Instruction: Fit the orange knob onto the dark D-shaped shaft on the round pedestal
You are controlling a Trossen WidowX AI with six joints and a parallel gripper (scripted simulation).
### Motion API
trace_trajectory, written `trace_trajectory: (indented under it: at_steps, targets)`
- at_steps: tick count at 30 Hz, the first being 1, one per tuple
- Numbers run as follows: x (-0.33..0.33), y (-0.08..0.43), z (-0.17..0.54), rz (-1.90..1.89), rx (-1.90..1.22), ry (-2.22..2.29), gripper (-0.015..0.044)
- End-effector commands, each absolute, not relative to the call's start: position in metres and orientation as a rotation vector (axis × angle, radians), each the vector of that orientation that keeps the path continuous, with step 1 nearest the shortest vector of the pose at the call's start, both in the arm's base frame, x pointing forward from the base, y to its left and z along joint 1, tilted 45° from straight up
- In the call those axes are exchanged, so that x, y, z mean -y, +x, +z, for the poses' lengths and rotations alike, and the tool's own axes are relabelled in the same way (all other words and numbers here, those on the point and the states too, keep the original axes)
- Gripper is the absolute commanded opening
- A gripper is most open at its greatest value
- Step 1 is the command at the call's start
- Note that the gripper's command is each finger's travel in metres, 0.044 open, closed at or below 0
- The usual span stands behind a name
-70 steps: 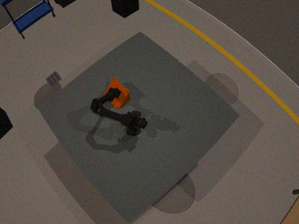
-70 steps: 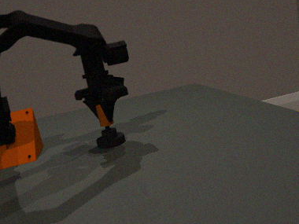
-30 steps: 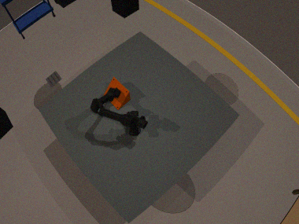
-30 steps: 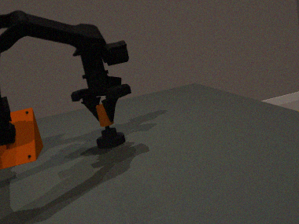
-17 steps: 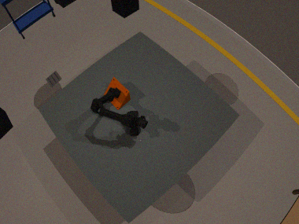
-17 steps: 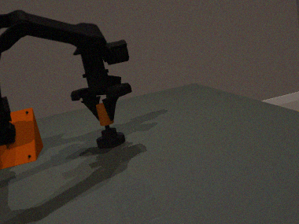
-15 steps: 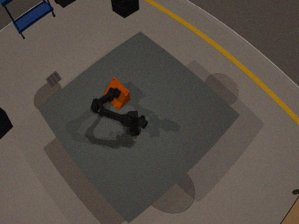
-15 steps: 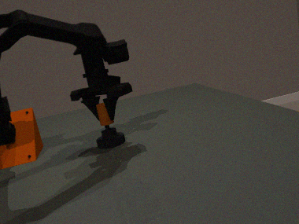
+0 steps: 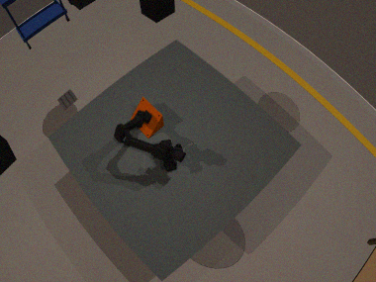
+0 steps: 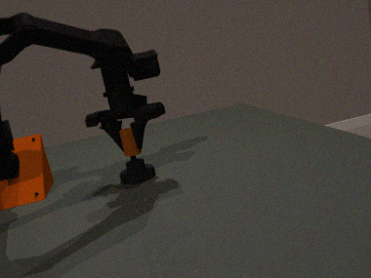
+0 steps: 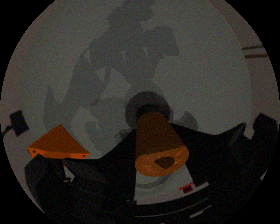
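Observation:
The orange knob (image 10: 130, 141) (image 11: 159, 142) is upright with a slight tilt, held between the fingers. My gripper (image 10: 131, 150) (image 11: 153, 130) is shut on it, directly above the round pedestal. The dark pedestal (image 10: 138, 176) (image 11: 131, 108) stands on the table, with its wide base and narrower neck below the knob. A short dark piece of the shaft (image 10: 133, 159) shows between the knob's lower end and the neck. Whether the shaft's tip is inside the hole cannot be seen, and its flat side is hidden. In the top view the arm covers the knob and pedestal.
The arm's orange base block (image 9: 154, 123) (image 10: 31, 164) (image 11: 59, 143) stands on the grey-green table (image 9: 218, 100) (image 10: 273, 191), off to one side of the pedestal. Shadows of the arm fall around the pedestal. A blue cart (image 9: 44, 21) and dark boxes stand beyond the table.

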State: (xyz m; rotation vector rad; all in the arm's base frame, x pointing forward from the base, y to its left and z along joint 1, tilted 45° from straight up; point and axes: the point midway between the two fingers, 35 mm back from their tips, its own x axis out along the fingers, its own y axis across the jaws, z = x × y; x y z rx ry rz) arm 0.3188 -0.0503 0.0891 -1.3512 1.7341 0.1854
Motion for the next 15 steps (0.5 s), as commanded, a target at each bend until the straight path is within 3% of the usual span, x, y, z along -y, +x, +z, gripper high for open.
trace_trajectory:
  at_steps: [1,15]
  targets:
    - [0.0506,0.3174,0.0884,0.192,-1.735,-1.36,0.0]
    - [0.0518,0.319,0.0878,0.191,-1.734,-1.36,0.0]
